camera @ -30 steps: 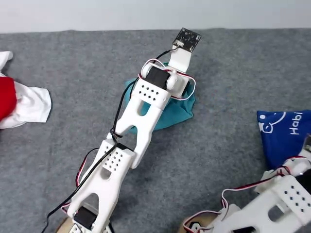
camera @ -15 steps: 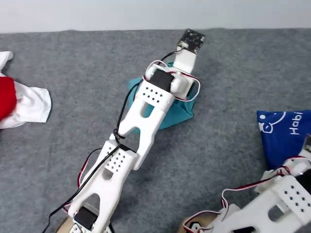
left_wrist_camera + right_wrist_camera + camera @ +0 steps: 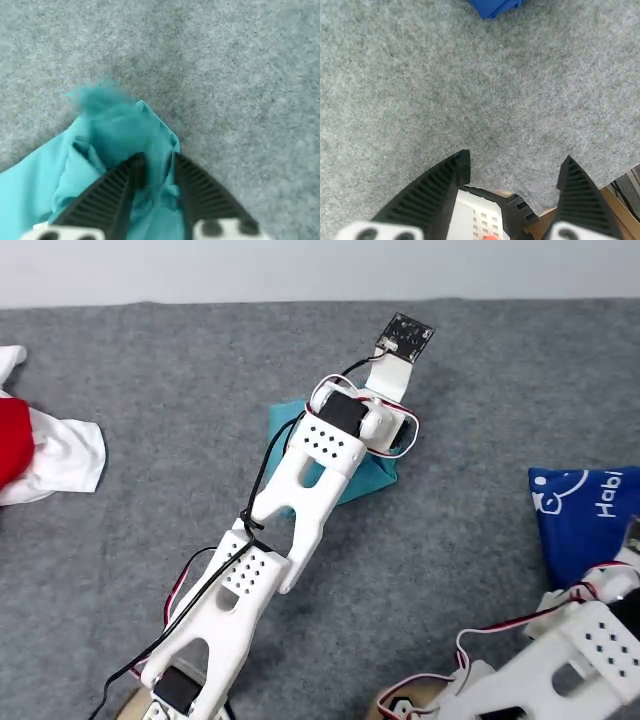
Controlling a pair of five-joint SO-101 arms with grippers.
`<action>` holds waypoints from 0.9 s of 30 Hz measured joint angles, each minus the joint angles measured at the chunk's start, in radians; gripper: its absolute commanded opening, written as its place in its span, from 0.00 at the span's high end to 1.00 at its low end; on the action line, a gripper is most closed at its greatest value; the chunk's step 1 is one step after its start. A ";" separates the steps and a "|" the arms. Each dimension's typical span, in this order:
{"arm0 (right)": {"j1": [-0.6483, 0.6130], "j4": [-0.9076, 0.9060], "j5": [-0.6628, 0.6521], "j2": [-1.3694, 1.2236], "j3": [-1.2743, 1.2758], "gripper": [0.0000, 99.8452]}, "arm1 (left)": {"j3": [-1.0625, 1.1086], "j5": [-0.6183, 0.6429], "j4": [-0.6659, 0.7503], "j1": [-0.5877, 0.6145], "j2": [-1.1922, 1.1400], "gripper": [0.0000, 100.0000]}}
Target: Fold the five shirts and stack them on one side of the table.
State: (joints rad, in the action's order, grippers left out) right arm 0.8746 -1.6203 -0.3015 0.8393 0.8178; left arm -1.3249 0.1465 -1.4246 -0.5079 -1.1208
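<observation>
Teal shirt (image 3: 112,142) is pinched by only a thin fold in the closed jaws of the left gripper (image 3: 155,162) and may slip free if dragged; right gripper (image 3: 516,160) gapes wide, empty.

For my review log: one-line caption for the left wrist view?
Left gripper opening above a bunched fold of the teal shirt over the grey table cover.
</observation>
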 measured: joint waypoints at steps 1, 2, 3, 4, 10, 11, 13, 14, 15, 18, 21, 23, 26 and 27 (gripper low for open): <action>0.000 0.000 0.000 0.000 0.000 0.71 | 0.000 0.000 0.000 0.000 0.003 0.84; 0.000 0.000 0.000 0.000 0.000 0.71 | 0.000 0.000 0.000 0.000 0.011 0.83; 0.000 0.000 0.000 0.000 0.000 0.71 | 0.000 0.000 0.000 0.000 0.021 0.82; 0.000 0.000 0.000 0.000 0.000 0.71 | 0.000 0.000 0.000 0.000 0.040 0.81; 0.000 0.000 0.000 0.000 0.000 0.71 | 0.000 0.000 -0.025 0.000 0.175 0.81; 0.000 0.000 0.000 0.000 0.000 0.71 | 0.000 0.000 -0.034 0.006 0.198 0.81; 0.000 0.000 0.000 0.000 0.000 0.71 | 0.000 0.000 -0.055 0.026 0.249 0.81; 0.000 0.000 0.000 0.000 0.000 0.71 | 0.000 0.000 -0.071 0.043 0.278 0.81; 0.000 0.000 0.000 0.000 0.000 0.71 | 0.000 0.000 -0.087 0.063 0.308 0.81; 0.000 -0.005 0.000 0.000 -0.011 0.71 | 0.000 0.000 -0.152 0.137 0.404 0.85; -0.006 -0.035 0.000 0.000 -0.087 0.71 | 0.000 -0.002 -0.241 0.215 0.482 0.92; -0.052 -0.066 0.000 0.000 -0.161 0.71 | 0.008 -0.029 -0.295 0.256 0.523 0.97; -0.167 -0.121 0.000 0.000 -0.273 0.71 | 0.074 -0.074 -0.307 0.321 0.600 1.00; -0.221 -0.127 0.000 0.000 -0.307 0.73 | 0.103 -0.083 -0.307 0.348 0.629 1.00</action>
State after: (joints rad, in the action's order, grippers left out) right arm 0.6536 -1.7476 -0.3015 0.8393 0.5109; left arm -1.2221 0.0637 -1.7315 -0.1596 -0.4918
